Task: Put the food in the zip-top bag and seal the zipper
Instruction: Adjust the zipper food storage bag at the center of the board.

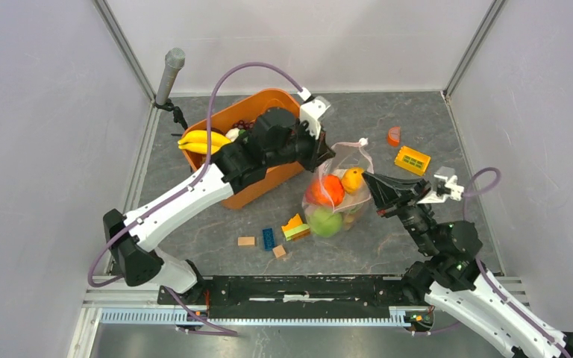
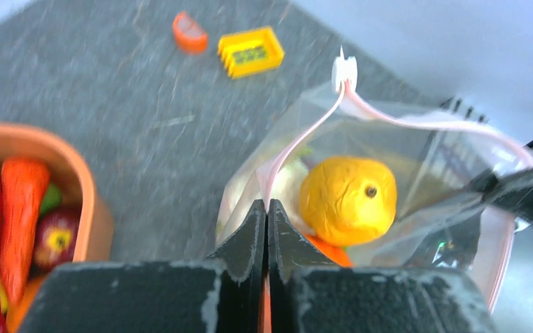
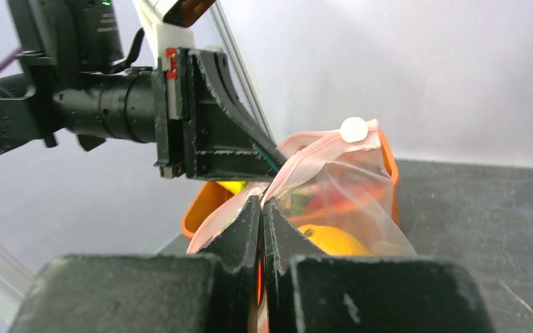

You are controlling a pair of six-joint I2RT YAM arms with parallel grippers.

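The clear zip-top bag (image 1: 341,195) stands at mid-table, held up between both arms. It holds food: an orange (image 1: 353,179), a red tomato (image 1: 327,190) and a green piece (image 1: 325,221). My left gripper (image 2: 266,205) is shut on the pink zipper (image 2: 298,135) along the bag's left mouth edge. My right gripper (image 3: 261,202) is shut on the pink strip of the opposite edge. The mouth gapes open between them, with the white slider (image 2: 344,69) at its far end. More food, bananas (image 1: 203,140) among it, lies in the orange tub (image 1: 268,185) under the left arm.
Small building blocks (image 1: 268,239) lie to the left of the bag. A yellow block (image 1: 412,159) and an orange half-disc (image 1: 393,136) sit at the back right. A grey post (image 1: 169,74) stands at the back left corner. Walls close in three sides.
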